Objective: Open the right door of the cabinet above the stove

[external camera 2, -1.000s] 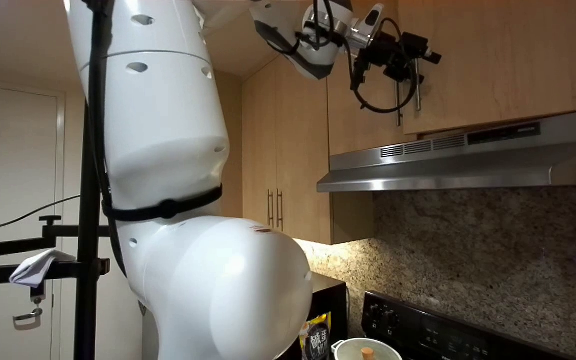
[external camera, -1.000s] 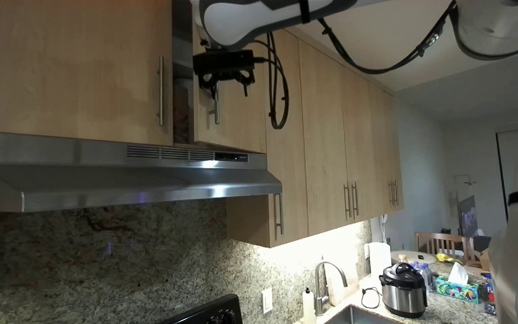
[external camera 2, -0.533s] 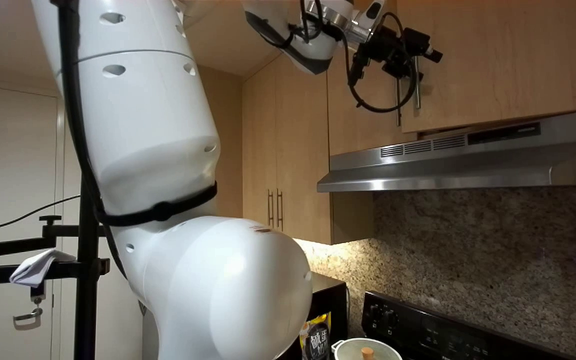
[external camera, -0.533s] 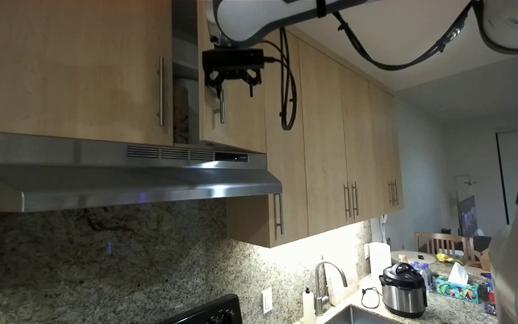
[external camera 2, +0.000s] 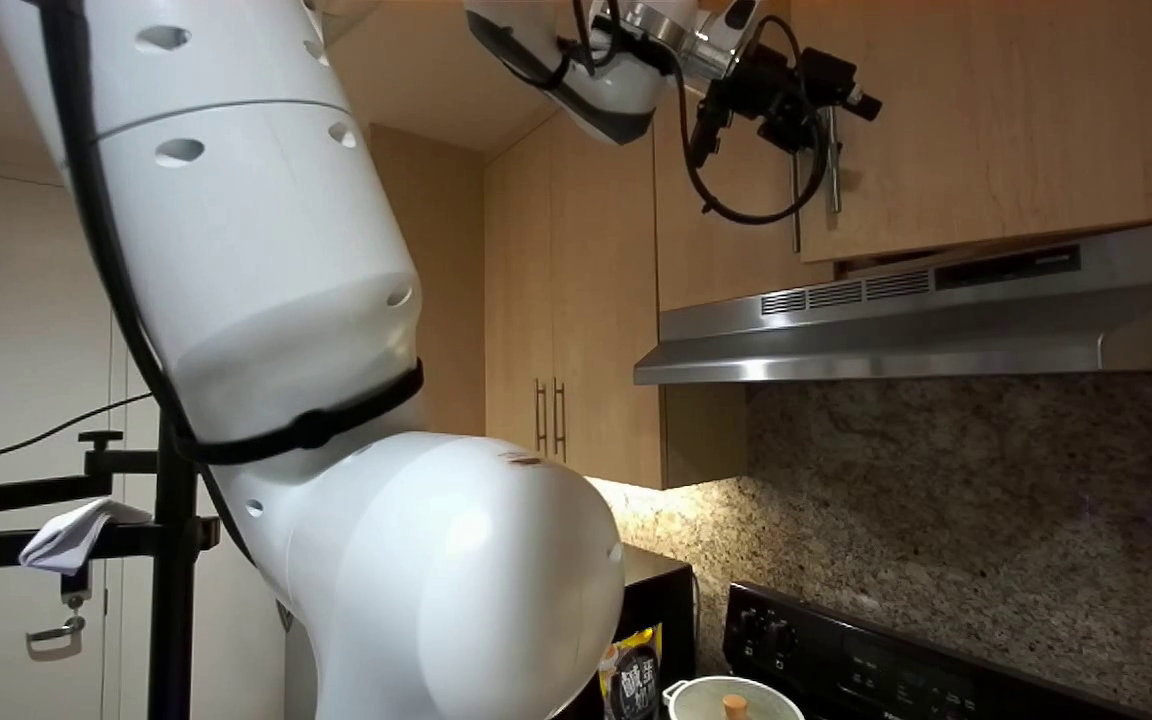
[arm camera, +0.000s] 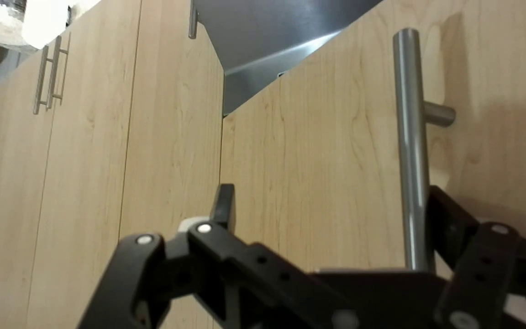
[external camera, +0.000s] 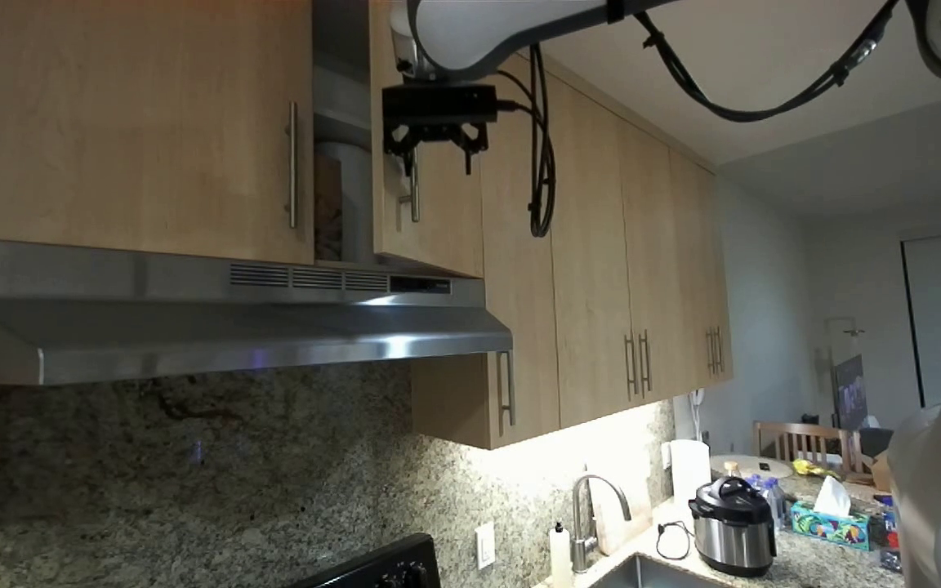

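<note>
The right door (external camera: 446, 204) is part open and should swing more. The gripper (arm camera: 331, 198) is wide, one finger (arm camera: 448, 214) maybe touching the handle (arm camera: 412, 137).

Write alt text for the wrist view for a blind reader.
The metal handle of a partly open wooden cabinet door stands between the fingers of an open black gripper, close beside one. Longer doors line the left; part of the range hood shows at top.

Spread fingers (arm camera: 224, 204), metal bar handle (arm camera: 412, 137) between, light-wood right door (arm camera: 322, 178) behind.
</note>
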Controlling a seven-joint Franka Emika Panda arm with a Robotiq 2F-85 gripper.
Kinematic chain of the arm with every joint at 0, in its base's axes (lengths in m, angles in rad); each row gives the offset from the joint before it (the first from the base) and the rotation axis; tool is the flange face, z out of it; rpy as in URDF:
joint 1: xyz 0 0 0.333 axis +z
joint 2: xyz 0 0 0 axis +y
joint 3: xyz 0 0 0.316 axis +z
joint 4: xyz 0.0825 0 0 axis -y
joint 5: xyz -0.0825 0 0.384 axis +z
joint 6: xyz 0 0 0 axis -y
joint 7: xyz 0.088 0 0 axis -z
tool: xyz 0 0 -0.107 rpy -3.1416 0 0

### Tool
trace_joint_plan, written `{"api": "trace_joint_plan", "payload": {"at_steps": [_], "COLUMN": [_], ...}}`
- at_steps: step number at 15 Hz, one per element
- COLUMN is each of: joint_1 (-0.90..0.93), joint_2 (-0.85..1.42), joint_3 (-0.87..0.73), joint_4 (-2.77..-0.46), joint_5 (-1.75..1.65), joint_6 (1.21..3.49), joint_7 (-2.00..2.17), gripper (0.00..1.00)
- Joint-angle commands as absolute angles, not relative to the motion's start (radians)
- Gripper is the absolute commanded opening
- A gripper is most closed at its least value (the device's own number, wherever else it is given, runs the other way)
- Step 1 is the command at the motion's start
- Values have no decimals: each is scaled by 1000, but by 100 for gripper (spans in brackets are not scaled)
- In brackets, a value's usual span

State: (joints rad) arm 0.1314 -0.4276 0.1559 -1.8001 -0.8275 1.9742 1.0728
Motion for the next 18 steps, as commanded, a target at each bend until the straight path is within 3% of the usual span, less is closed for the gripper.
{"api": "trace_joint_plan", "payload": {"at_steps": [1,18], "joint_1": [117,-3], "joint_2": [-563,-794], "joint_3": [135,97], "joint_4": [-1928,-2100], "joint_5": [-755,-543], "joint_6": [2000,2087], "joint_7": [982,613], "gripper": [100,100]}}
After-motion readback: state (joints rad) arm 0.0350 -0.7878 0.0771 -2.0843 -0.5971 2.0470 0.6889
